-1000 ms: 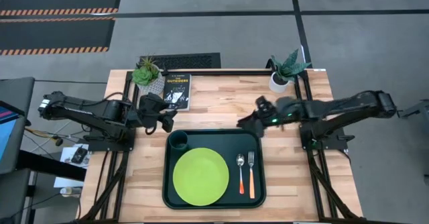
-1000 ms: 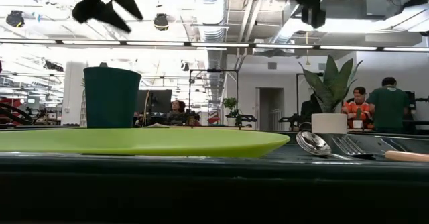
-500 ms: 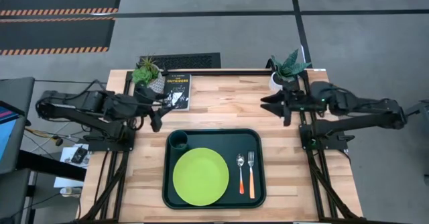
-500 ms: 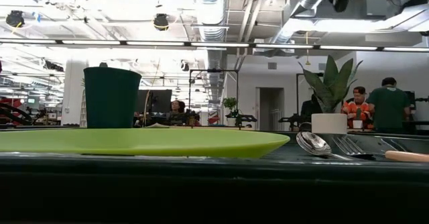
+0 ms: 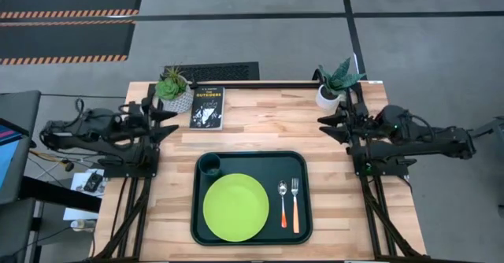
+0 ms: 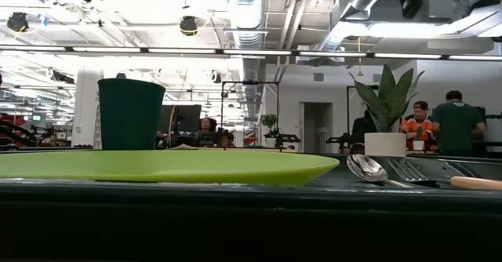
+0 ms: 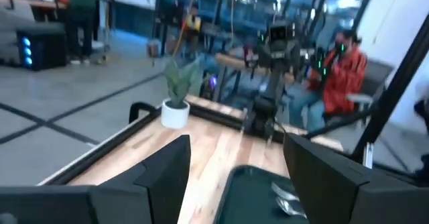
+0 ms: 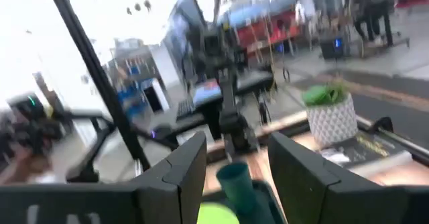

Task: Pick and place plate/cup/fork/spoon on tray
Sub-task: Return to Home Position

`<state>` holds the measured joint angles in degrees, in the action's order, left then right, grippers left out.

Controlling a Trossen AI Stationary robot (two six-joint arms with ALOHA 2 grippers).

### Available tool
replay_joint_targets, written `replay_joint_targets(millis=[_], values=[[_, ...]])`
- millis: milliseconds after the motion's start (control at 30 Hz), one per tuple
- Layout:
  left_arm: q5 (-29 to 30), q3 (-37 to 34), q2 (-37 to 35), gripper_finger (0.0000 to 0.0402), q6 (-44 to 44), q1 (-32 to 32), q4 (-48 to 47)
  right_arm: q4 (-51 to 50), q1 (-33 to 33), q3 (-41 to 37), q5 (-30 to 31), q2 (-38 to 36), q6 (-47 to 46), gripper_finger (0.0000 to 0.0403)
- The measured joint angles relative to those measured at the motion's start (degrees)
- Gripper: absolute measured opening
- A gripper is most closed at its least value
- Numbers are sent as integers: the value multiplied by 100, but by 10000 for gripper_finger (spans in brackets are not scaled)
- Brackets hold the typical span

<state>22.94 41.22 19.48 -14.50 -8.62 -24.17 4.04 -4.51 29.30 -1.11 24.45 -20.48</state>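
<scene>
In the high view the tray (image 5: 260, 159) is lying at the lower centre of the surface (image 5: 260, 129), its long side running left to right. The plate (image 5: 235, 207) is sitting flat in the tray's lower left. The cup (image 5: 209, 165) is standing in the upper left corner, just above the plate. The spoon (image 5: 283, 204) and fork (image 5: 295, 205) are lying parallel at the right, long axes running top to bottom, metal ends pointing toward frame top, spoon on the left. The low view is showing the cup (image 6: 130, 113) standing upright. The left hand (image 5: 168, 121) is hanging at the surface's left edge and the right hand (image 5: 323, 126) at its right edge. Both have their fingers partly open and are holding nothing.
</scene>
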Motion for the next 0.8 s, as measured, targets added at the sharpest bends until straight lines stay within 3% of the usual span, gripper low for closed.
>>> replay_joint_targets(millis=[133, 267, 567, 800], values=[[98, -660, -1057, 229, 36, 0, 316, 812, -217, -785, 298, -682, -227, 183], [104, -1234, -1956, 229, 4, 0, 249, 873, -390, -1427, 603, -1273, -358, 185], [445, -2177, -1835, 229, -18, 0, 425, 1336, -584, -2887, 1031, -2360, -759, 185], [363, -2819, -1936, 229, -211, 0, 685, 1047, -597, -2876, 1148, -2441, -712, 183]])
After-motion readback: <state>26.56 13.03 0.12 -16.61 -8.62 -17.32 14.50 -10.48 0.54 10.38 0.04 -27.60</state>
